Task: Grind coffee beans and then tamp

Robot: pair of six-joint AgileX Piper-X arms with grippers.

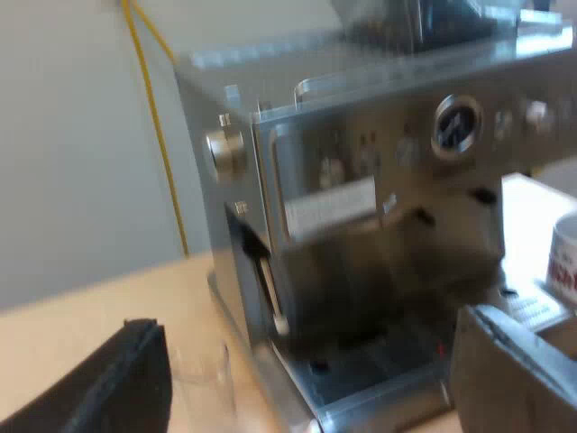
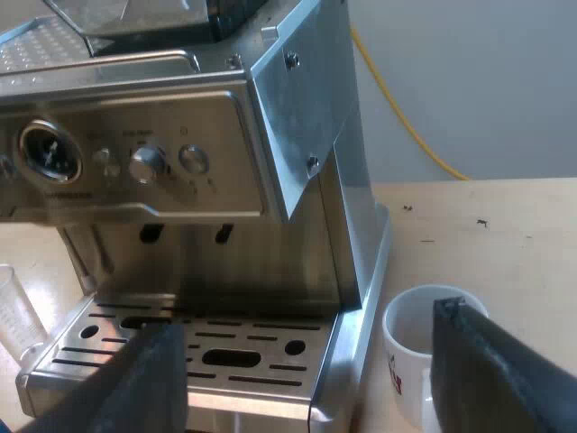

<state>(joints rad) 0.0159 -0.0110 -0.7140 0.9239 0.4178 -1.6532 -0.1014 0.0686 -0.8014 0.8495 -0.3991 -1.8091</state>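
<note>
Background: a pale wall (image 1: 72, 135) and a light wooden table (image 2: 505, 225). The machine (image 1: 361, 180) stands on the table, upright, with its hopper (image 1: 424, 20) seated on top. The hopper's contents cannot be made out.

Left gripper (image 1: 306, 320): released. Its fingers (image 1: 117, 383) are spread wide and hold nothing. It hangs off the machine's front corner, where the side panel meets the face, clear of the housing. A clear glass (image 1: 203, 379) stands on the table just beside that corner, between one finger and the machine base.

Right gripper (image 2: 306, 320): also released, its fingers (image 2: 505, 379) wide apart and empty. It faces the machine's front, below the gauge (image 2: 50, 152) and the row of buttons, above the drip tray (image 2: 270, 329). No contact with either.

A white mug (image 2: 401, 356) with red print stands upright on the table just beside the tray's corner — close to the base, though contact cannot be confirmed. One right finger is in front of part of it. In the right wrist view the glass stands at the tray's far side from the mug.
</note>
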